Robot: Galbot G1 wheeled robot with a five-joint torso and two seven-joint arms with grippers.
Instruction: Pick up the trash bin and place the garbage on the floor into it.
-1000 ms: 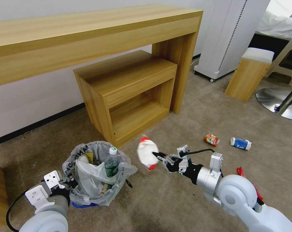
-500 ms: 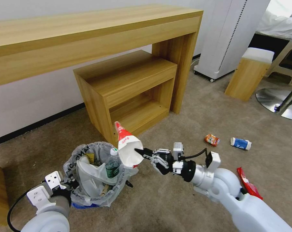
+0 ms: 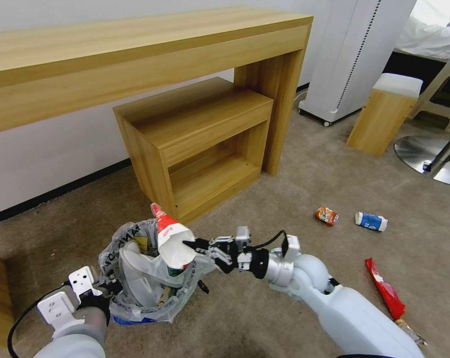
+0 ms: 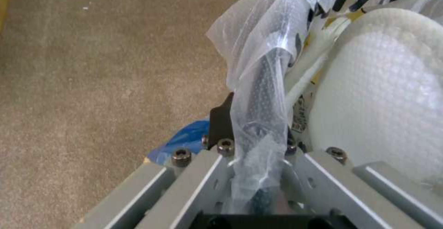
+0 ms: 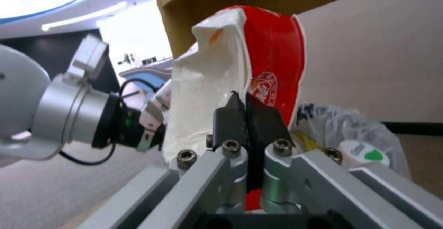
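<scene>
Red-and-white wrapper poised over the trash bin's mouth, one release from going in.

The trash bin [image 3: 145, 278] sits on the floor [image 3: 264, 318], its bag-wrapped rim pinched between my left gripper [image 4: 258, 142] jaws. My right gripper [image 3: 191, 244] is clamped on the red-and-white wrapper [image 3: 172, 238], held over the opening. The bin looks crowded: one white slipper [image 3: 135, 268] and one bottle cap [image 5: 364, 151] show inside, so I judge the wrapper could perch on top and slide out, or snag the loose liner. Left on the carpet I count four pieces: one orange can [image 3: 326, 216], one blue-white cup [image 3: 371, 221], one red wrapper [image 3: 384, 291], one crumpled brownish wrapper.
</scene>
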